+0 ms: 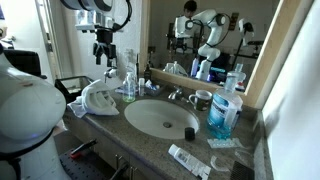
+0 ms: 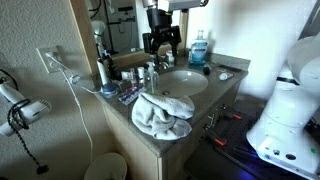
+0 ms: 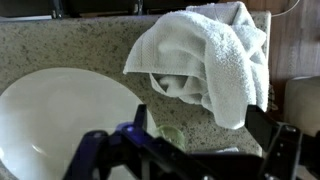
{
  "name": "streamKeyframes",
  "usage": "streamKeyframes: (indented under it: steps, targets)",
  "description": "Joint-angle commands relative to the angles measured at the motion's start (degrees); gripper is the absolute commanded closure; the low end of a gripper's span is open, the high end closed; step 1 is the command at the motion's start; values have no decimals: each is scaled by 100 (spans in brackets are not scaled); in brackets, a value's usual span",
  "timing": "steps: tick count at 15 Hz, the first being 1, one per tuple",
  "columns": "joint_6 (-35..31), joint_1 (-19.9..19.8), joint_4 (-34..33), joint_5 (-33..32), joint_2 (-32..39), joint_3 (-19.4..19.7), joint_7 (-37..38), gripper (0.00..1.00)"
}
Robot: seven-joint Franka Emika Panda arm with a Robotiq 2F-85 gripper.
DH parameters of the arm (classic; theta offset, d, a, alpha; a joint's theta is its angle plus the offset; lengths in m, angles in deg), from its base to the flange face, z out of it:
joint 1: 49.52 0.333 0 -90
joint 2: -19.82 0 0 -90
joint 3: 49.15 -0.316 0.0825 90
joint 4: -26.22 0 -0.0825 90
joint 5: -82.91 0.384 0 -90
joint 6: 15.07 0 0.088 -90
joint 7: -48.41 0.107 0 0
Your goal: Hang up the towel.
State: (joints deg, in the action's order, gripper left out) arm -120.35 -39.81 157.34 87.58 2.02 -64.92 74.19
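Granite surface [image 3: 60,45] with a white sink [image 1: 160,117] below a wall mirror [image 1: 200,30]. White towel [image 2: 162,112] heaped at the surface's edge beside the sink. Gripper [image 2: 163,48] above, jaws apart.

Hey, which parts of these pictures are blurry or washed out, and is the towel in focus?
Wrist view: the crumpled white terry towel is reasonably sharp, while the black gripper at the bottom is a dark, out-of-focus smear. In both exterior views, the rounded white robot base sits close to the lens, soft and overbright.
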Motion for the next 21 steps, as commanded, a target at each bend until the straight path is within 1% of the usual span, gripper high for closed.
streamKeyframes:
  steps: [1,4,6,11,14,15,16,18,19,21]
  targets:
    - [-581,132,481,239,73,46,-481,0]
    - [-1184,260,713,441,330,51,-990,0]
    - [-1420,329,795,553,508,60,-1296,0]
    - [-1629,451,853,832,989,76,-1947,0]
    - [-1634,467,864,882,1216,65,-2148,0]
    - [-1669,475,878,932,1274,65,-2218,7]
    - [-1741,478,905,936,1329,57,-2243,26]
    - [-1883,483,947,1055,1423,61,-2323,41]
    - [-1960,482,964,1102,1465,58,-2322,51]
    - [-2101,482,983,1188,1532,52,-2370,65]
